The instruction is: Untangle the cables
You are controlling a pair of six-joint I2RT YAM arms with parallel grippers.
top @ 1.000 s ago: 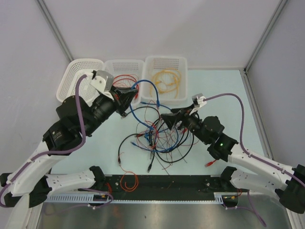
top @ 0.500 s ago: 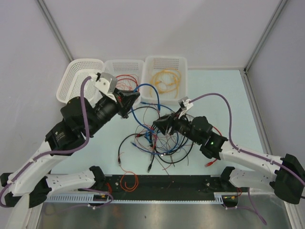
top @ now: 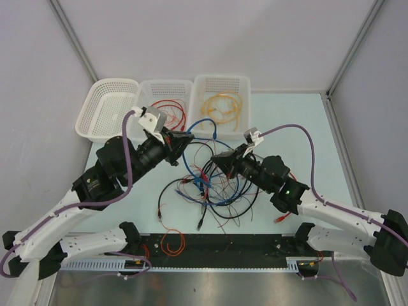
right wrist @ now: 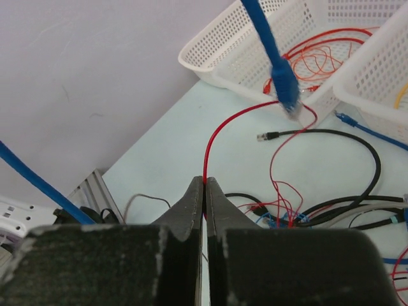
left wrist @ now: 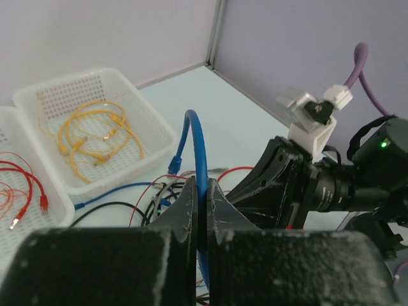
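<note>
I've got the left gripper [left wrist: 204, 191] clamped on the blue cable [left wrist: 199, 146] and the right gripper [right wrist: 204, 191] pinching a red wire [right wrist: 205, 156], tangle [top: 210, 188] sitting on the desk [top: 287, 121] between them, nearer the right.

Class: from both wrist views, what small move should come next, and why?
Probably ease the left gripper, shut on the blue cable, away from the tangle while the right gripper, shut on a red wire, holds steady; both strands appear to run into it.
</note>
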